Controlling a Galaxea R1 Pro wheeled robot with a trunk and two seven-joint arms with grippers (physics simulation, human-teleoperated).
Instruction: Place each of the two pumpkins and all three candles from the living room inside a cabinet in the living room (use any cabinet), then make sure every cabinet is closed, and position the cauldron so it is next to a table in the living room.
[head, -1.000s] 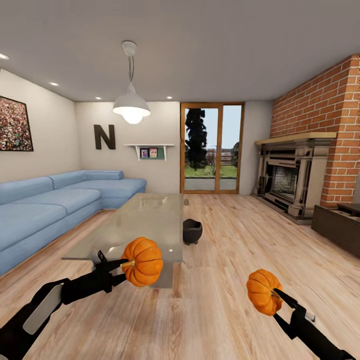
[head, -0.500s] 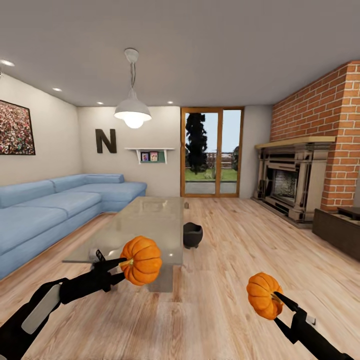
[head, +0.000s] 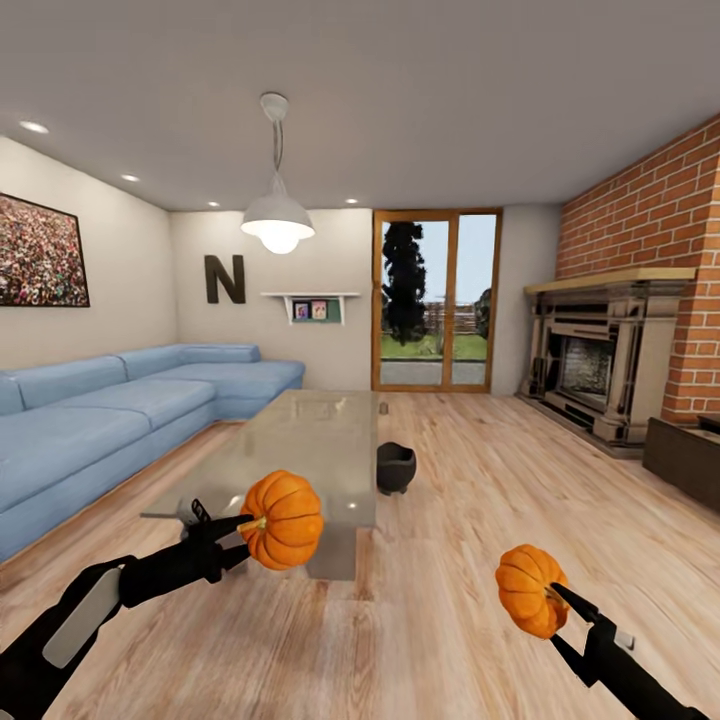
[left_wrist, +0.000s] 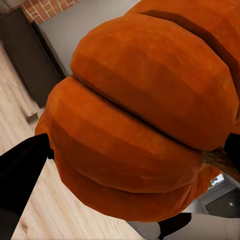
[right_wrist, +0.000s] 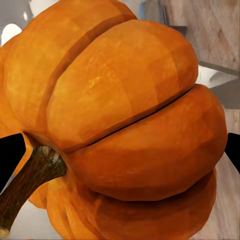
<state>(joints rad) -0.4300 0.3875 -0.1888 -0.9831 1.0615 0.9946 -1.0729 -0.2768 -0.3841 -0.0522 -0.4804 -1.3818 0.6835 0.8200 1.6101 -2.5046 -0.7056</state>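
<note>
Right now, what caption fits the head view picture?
Left gripper and right gripper each carry a pumpkin through the living room.

A large dark letter "N" (head: 225, 279) hangs on the far wall (head: 320, 250); nothing else is legible.

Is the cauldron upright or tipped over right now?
Upright: the cauldron stands on the wood floor beside the glass table, its wide mouth facing up.

Cauldron (head: 396, 467) right of table (head: 300, 440) (touching floor).
</note>
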